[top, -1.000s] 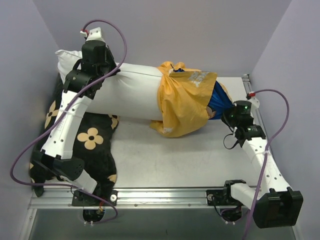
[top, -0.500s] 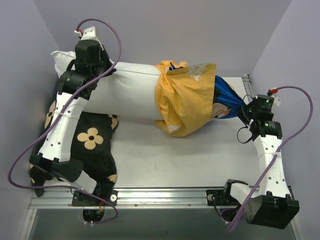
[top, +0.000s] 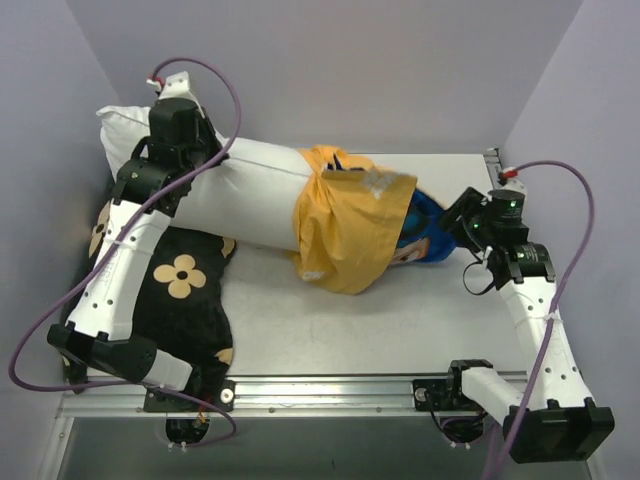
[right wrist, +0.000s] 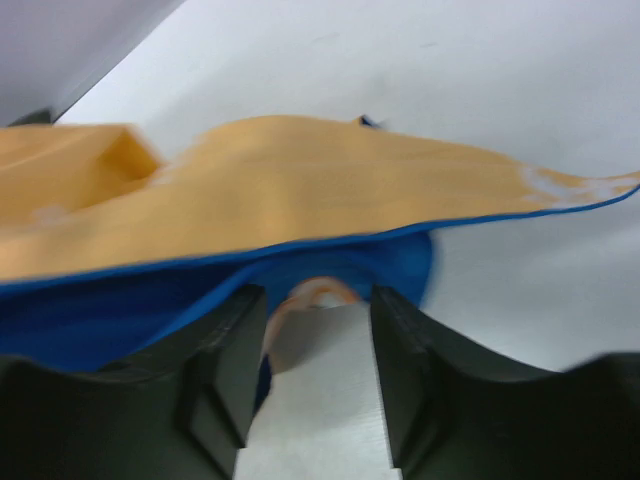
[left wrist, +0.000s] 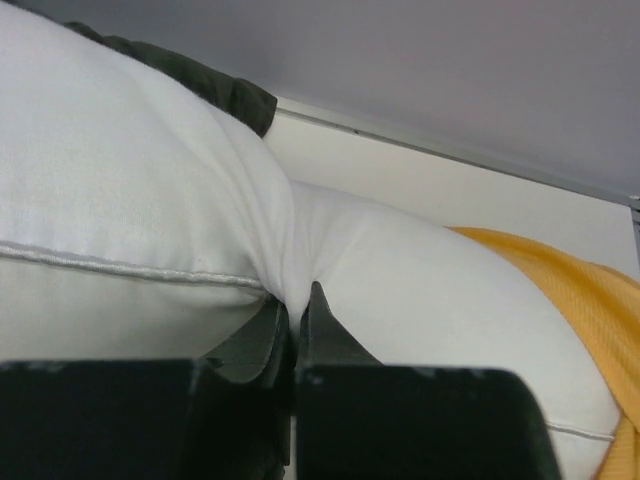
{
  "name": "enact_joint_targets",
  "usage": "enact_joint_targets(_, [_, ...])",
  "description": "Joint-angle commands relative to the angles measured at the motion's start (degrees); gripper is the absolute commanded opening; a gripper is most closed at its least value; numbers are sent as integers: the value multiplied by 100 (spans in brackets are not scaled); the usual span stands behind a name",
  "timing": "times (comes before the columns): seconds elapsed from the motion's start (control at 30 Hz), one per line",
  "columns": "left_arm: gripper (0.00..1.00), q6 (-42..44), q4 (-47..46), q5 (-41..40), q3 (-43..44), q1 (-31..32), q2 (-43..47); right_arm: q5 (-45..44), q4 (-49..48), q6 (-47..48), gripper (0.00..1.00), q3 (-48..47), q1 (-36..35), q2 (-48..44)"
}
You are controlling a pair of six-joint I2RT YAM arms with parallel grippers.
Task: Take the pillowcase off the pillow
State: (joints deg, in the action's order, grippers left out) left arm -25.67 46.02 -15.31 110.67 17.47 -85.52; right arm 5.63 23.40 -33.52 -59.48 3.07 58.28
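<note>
Our left gripper (left wrist: 294, 305) was clamped on a fold of the pillow (top: 240, 190) at its left end — a sound anchor. The pillowcase (top: 345, 225) sat bunched over the pillow's right end. Our right gripper (right wrist: 318, 300) stood jaws apart at its blue hem, gripping nothing. We judged it best to bite deep into the hem, then pull straight away from the pillow.

One camera above and behind is taking in the plump white rectangular pillow (top: 245, 190); the left wrist view is crowding it, the right nosing the thin orange-and-blue fabric pillowcase (right wrist: 300, 190) on it.
</note>
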Motion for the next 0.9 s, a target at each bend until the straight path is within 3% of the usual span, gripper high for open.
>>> enact_joint_targets(0.0, [0,141,-1199,-454,-624,361,500,289,-397,513,52,-72,-868,-229])
enact_joint_targets(0.17, [0,-96,-1499,-728,-1521,740,685,309,-1004,829,85,-81,-1859,-344])
enact_joint_targets(0.27, [0,-140,-1561,-737,-1558,792,650,-97,-1091,1119,96,-204,-2354,-169])
enact_joint_targets(0.5, [0,-122,-1543,-798,-1452,863,545,53,-1197,1094,99,-520,-2698,877])
enact_joint_targets(0.53, [0,-122,-1535,-807,-1452,863,545,-43,-1189,1049,96,-512,-2689,965])
enact_joint_targets(0.6, [0,-96,-1535,-824,-1452,863,553,-236,-1153,935,73,-459,-2689,1053])
enact_joint_targets(0.63, [0,-79,-1526,-833,-1452,863,562,-429,-1110,883,59,-415,-2672,1019])
enact_joint_targets(0.67, [0,-70,-1517,-851,-1443,863,588,-544,-1057,830,30,-398,-2637,992])
enact_joint_targets(0.73, [0,-26,-1491,-903,-1391,854,597,-763,-724,645,4,-388,-2417,861])
enact_joint_targets(0.77, [0,-8,-1465,-912,-1373,845,597,-948,-566,575,0,-415,-2260,773])
enact_joint_targets(0.87, [0,18,-1420,-939,-1285,802,659,-1019,-161,425,0,-362,-1513,458])
